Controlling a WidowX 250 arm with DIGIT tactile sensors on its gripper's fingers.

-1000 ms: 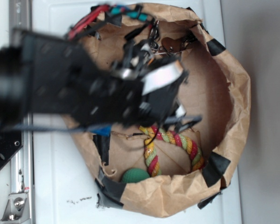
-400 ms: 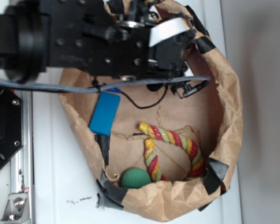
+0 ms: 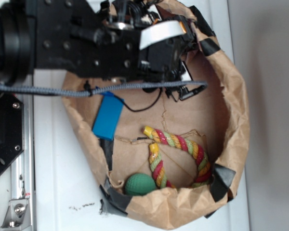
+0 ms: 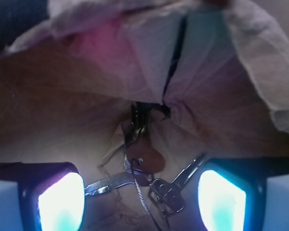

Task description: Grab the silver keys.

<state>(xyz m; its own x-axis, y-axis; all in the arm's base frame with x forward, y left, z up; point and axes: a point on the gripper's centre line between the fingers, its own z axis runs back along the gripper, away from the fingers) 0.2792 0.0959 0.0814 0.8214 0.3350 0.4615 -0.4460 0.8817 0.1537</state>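
Note:
In the wrist view the silver keys [image 4: 154, 183] lie on the brown paper floor of the bag, with a brownish head [image 4: 145, 156] and thin shafts spread to either side. My gripper [image 4: 142, 202] is open, its two glowing pads on either side of the keys, low over them. In the exterior view my gripper [image 3: 176, 48] reaches into the upper part of the paper bag [image 3: 233, 96] and hides the keys.
In the bag lie a blue block [image 3: 107, 117], a coloured rope ring [image 3: 178, 154] and a green ball [image 3: 138, 184]. The bag's folded walls, patched with black tape, rise close around my gripper. A grey cable [image 3: 111, 86] crosses the bag.
My arm has moved up toward the bag's far end and over the keys, uncovering the blue block. In the last half second it shifted slightly left.

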